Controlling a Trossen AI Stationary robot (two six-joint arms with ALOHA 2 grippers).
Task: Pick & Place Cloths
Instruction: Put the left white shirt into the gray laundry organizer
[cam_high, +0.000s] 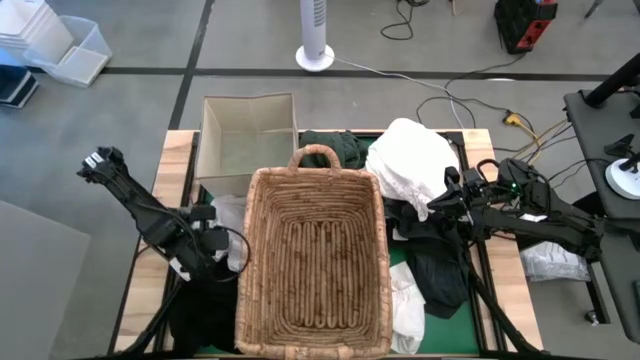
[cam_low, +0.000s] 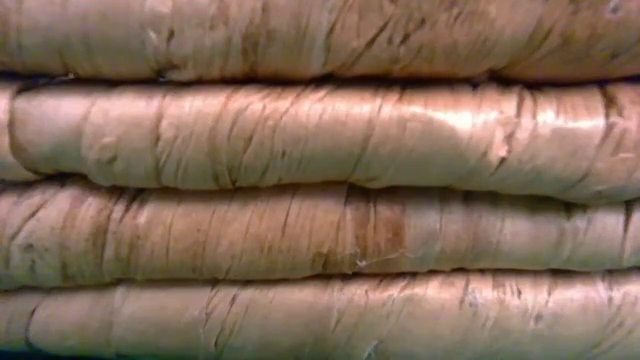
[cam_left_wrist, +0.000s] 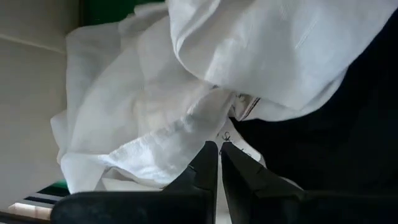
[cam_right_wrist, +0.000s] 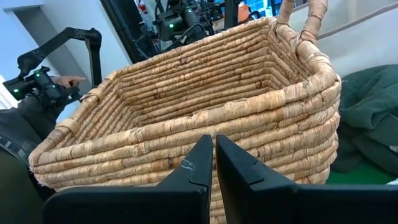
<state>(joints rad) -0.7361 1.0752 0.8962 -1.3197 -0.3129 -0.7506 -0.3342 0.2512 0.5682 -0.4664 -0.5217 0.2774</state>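
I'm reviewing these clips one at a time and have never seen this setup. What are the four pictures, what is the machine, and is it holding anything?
Two dark robot arms work at a table. The overhead picture shows a wicker basket in the middle, empty, with white cloths and dark cloths heaped around it and an open box behind. The table-level picture is filled by the basket's woven wall. The other two come from cameras on each wrist. The left gripper, shut, points at a white cloth beside the basket; whether it pinches fabric is unclear. The right gripper, shut and empty, faces the basket.
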